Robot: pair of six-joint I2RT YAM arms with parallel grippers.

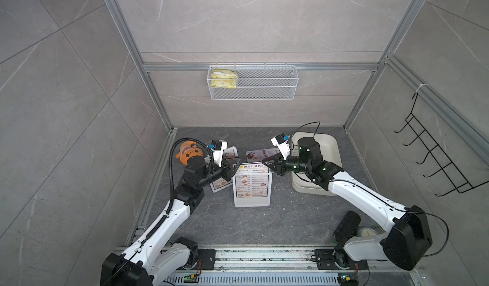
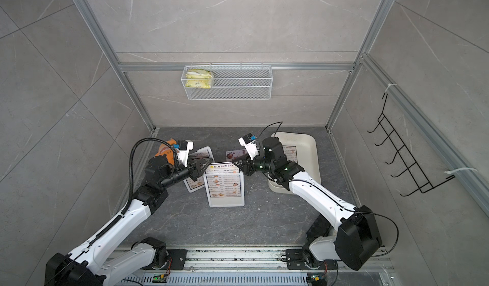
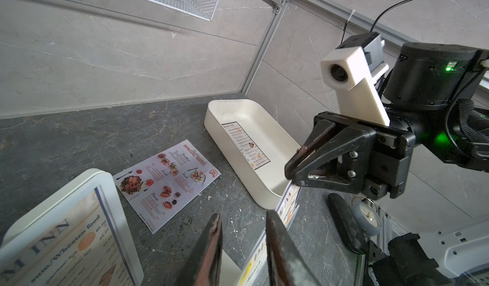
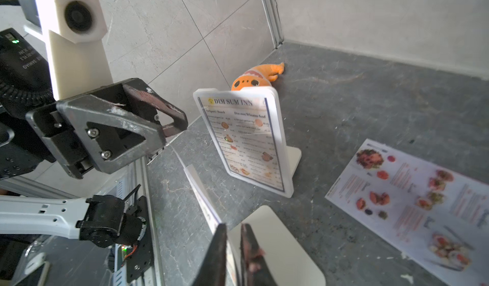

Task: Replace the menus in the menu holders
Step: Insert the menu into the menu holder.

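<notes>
Centrally on the desk (image 1: 277,218), the DIM SUM INN menu (image 1: 251,185) stands upright in its menu holder (image 1: 251,202), heading uppermost, print facing the arms. My right gripper (image 1: 263,162) is slightly open around its top corner; the left gripper (image 1: 236,165) gapes at the opposite corner, partly covering it.

The left arm (image 1: 169,218) and right arm (image 1: 365,194) reach inward, with the left claw (image 1: 236,166) facing the right claw (image 1: 263,161), tips near but apart. The left jaws stand parted. The right jaws are slightly open around a corner of the menu (image 1: 251,184).
</notes>
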